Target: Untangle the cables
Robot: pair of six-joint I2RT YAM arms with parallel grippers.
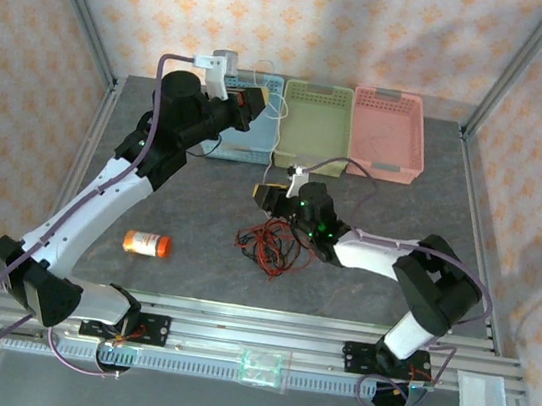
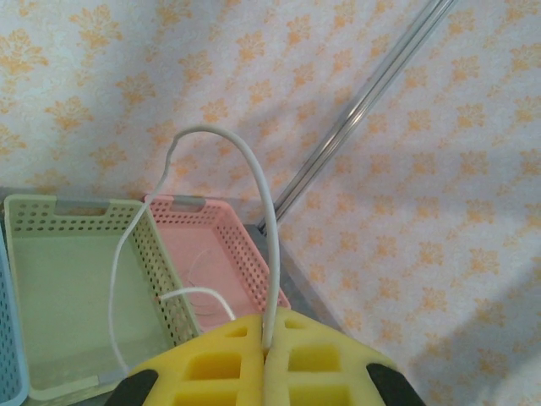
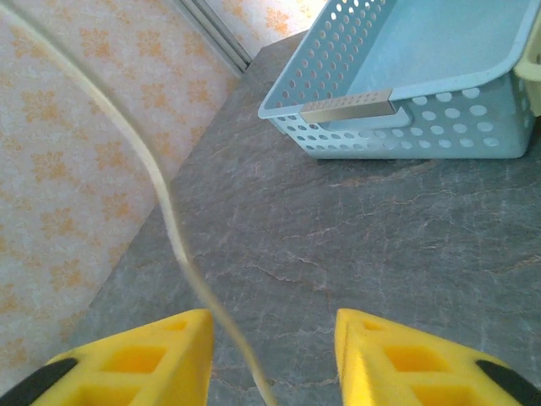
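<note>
The left gripper point(image 2: 266, 342) is pinching the whitish cable point(image 2: 272, 228) above the baskets point(image 2: 161, 262) at the table's point(image 1: 391, 210) far edge, while the right gripper point(image 3: 272, 338), spread around its slack, is probably needing to clamp and draw it off the red-black tangle point(image 1: 270, 243).

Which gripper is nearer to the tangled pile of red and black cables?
Right. The right gripper is beside the red and black cable pile; the left gripper is by the blue plastic basket.
</note>
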